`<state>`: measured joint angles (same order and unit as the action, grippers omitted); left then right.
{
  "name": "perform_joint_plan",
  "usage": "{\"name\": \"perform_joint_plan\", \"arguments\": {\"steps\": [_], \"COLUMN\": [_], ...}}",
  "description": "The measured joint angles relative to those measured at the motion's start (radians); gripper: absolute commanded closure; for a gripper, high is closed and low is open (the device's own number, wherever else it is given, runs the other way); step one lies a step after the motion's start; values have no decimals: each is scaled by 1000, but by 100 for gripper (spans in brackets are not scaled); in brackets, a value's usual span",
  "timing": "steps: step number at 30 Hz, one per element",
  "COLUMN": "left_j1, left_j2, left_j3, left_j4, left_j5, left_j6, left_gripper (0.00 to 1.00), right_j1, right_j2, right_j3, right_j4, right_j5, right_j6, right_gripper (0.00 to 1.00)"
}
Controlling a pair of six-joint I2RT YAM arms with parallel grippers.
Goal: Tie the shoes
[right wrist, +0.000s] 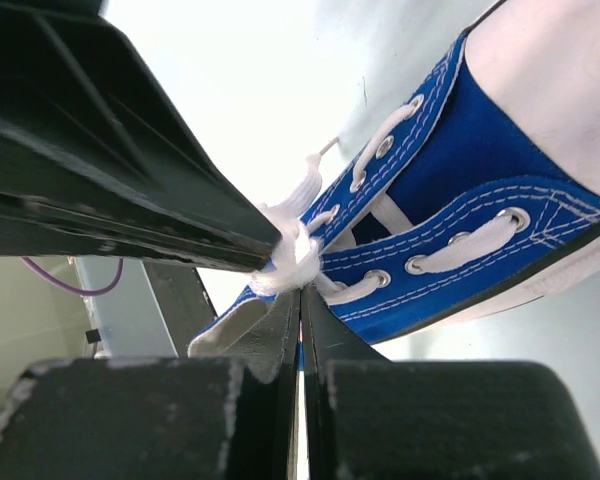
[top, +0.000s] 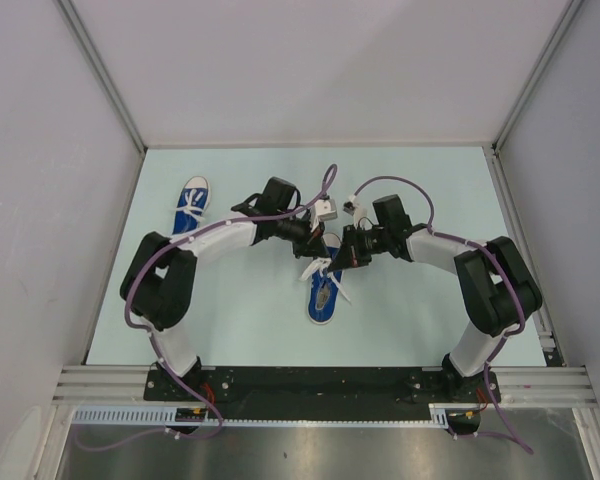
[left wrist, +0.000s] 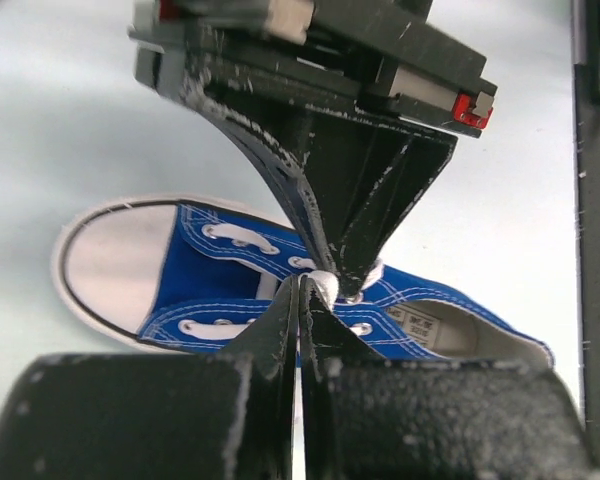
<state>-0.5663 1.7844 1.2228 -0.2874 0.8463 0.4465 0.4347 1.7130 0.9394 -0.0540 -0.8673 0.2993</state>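
Grey walls [top: 40, 150] enclose a pale green counter [top: 420, 300] where two robot arms meet over a blue sneaker [top: 321, 300] lying near the middle, toe cap away from the arms' bases. The left end effector [left wrist: 300, 285] is pressed together, pinching the bunched white lace [right wrist: 293, 258] at the eyelets. The right end effector [right wrist: 301, 295], fingers likewise pressed together, nips the same lace tip to tip with it. A second sneaker [top: 194, 205] lies well apart, far left.
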Motion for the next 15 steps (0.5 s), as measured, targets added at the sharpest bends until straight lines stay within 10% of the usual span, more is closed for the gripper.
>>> {"name": "perform_joint_plan", "arguments": {"steps": [15], "left_j1": [-31], "left_j2": [-65], "left_j3": [-31], "left_j4": [4], "left_j5": [-59], "left_j6": [198], "left_gripper": [88], "right_j1": [-5], "right_j2": [0], "right_j3": [0], "right_j4": [-50], "right_j5": [-6], "right_j6": [-24], "right_gripper": [100]}}
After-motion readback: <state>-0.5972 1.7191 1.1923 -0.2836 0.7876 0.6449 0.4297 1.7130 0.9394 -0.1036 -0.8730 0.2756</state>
